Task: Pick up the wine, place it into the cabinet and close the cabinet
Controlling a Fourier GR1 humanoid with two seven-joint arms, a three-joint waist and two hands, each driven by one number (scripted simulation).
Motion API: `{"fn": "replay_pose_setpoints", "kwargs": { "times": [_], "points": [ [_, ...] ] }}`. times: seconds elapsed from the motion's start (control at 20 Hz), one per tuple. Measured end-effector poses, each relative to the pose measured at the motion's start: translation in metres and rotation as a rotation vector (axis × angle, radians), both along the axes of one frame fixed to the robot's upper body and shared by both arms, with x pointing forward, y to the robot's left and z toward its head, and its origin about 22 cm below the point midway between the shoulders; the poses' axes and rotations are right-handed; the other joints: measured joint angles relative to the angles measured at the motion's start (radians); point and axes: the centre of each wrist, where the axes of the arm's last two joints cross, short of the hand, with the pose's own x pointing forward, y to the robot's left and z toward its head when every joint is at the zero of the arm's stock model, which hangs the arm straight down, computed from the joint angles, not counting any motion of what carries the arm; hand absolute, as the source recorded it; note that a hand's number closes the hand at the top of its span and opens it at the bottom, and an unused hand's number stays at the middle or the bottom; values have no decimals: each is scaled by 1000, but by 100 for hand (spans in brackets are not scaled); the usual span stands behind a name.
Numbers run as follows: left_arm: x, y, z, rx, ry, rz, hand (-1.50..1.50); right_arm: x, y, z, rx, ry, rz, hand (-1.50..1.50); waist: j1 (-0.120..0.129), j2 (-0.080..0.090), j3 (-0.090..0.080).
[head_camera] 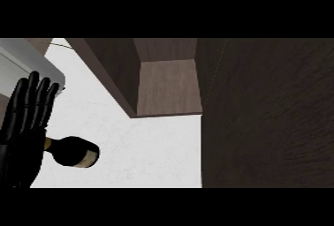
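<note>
The wine bottle (75, 152) is dark with a pale label and rests on the white counter (143, 150) at the lower left. Its neck points left and is partly hidden behind my left hand (26, 119). That hand is open with straight fingers pointing up, right beside the bottle and not curled round it. The dark wood cabinet (117, 70) hangs above the middle of the view, with a lighter brown inner panel (168, 86) showing. A broad dark wood panel (267, 114), apparently the cabinet's door, fills the right side. My right hand does not show.
A grey-white appliance or ledge (26, 59) sits at the upper left behind my left hand. The dark panel on the right covers everything behind it, from top to bottom of the view.
</note>
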Motion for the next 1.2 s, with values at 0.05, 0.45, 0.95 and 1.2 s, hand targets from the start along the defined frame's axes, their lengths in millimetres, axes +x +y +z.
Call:
{"fn": "replay_pose_setpoints", "kwargs": {
  "times": [0.05, 0.45, 0.95, 1.2],
  "points": [
    [-1, -2, 3, 5, -8, -30, -150, -1, -1, 1, 4, -1, -8, -150, 9, 1, -7],
    [-14, 7, -8, -86, 19, -501, -150, -21, 12, -1, -9, 47, 133, -150, 40, 4, -33],
    [-58, 46, 18, -204, 131, -731, -150, -54, 17, 44, -2, 103, 274, -150, 54, 4, -34],
    [-66, 53, 22, -214, 194, -706, -150, -52, 20, 49, -5, 121, 284, -150, 54, 5, -34]
  ]
}}
